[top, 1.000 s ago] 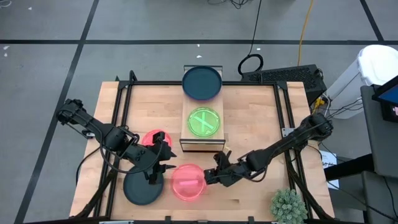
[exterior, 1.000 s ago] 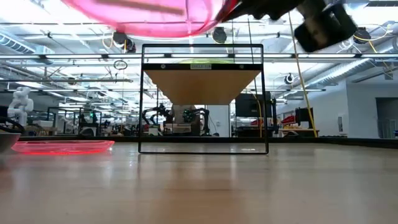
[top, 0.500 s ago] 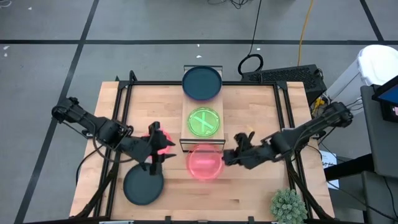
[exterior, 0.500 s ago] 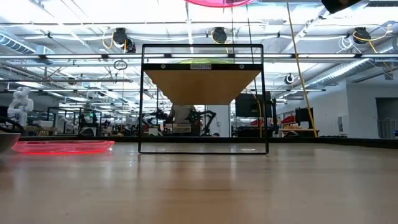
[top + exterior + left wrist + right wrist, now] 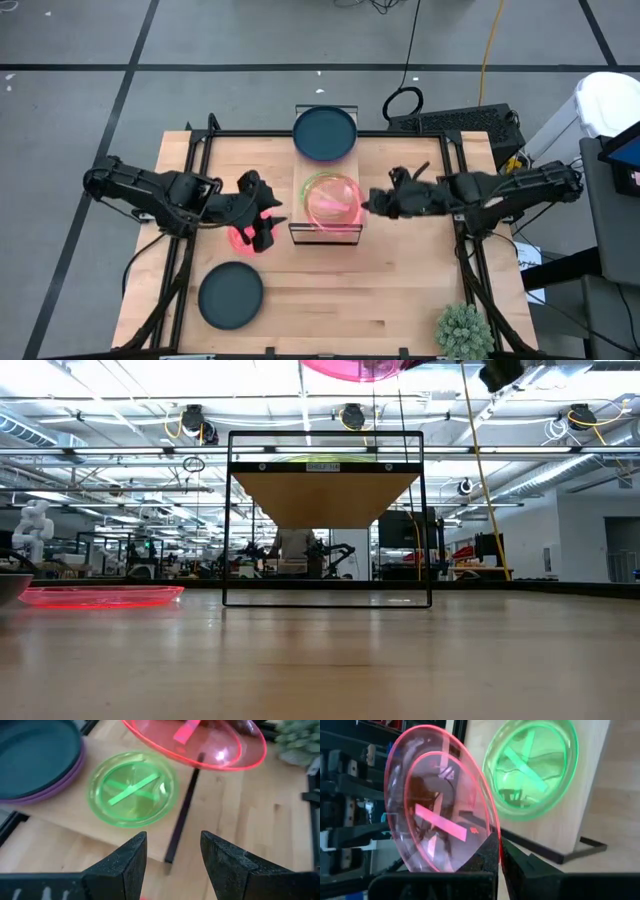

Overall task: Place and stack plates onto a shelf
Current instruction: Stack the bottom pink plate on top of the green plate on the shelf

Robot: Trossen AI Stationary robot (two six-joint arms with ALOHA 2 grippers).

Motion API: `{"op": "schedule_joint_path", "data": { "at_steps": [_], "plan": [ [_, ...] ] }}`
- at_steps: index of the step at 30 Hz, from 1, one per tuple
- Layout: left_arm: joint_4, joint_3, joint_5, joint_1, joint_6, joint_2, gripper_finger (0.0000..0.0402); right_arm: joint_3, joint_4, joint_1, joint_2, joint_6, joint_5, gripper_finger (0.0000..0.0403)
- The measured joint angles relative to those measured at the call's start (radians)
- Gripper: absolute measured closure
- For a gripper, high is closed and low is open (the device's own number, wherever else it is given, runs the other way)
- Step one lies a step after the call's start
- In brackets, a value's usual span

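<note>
Right pincer carries a pink-red plate over the shelf.

The right pincer is pinched on the rim of a translucent pink-red plate, round and shallow with a brighter bar across its middle, held in the air above the shelf near the middle of the tabletop. Under it, on the shelf's light wood top, lies a translucent green plate marked with a cross. A dark teal plate rests on the shelf's far end, with a purple rim showing beneath it in the left wrist view. The left pincer, fingers spread and empty, hovers over a second pink-red plate lying left of the shelf. Another dark plate sits near the tabletop's near left corner.
</note>
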Motion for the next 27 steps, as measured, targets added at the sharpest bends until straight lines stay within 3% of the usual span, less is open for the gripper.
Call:
{"op": "schedule_joint_path", "data": {
  "at_steps": [9, 15, 27],
  "plan": [
    [-0.065, 0.0, 0.037, 0.098, -0.006, -0.038, 0.0211, 0.0, 0.047, -0.171, -0.002, -0.129, -0.154, 0.0403],
    [-0.139, 0.0, 0.037, 0.161, -0.006, -0.092, 0.0211, 0.0, 0.058, -0.252, -0.002, -0.193, -0.2, 0.0403],
    [-0.222, 0.0, 0.051, 0.247, 0.062, -0.118, 0.0211, 0.001, 0.063, -0.309, 0.083, -0.271, -0.271, 0.0403]
  ]
}}
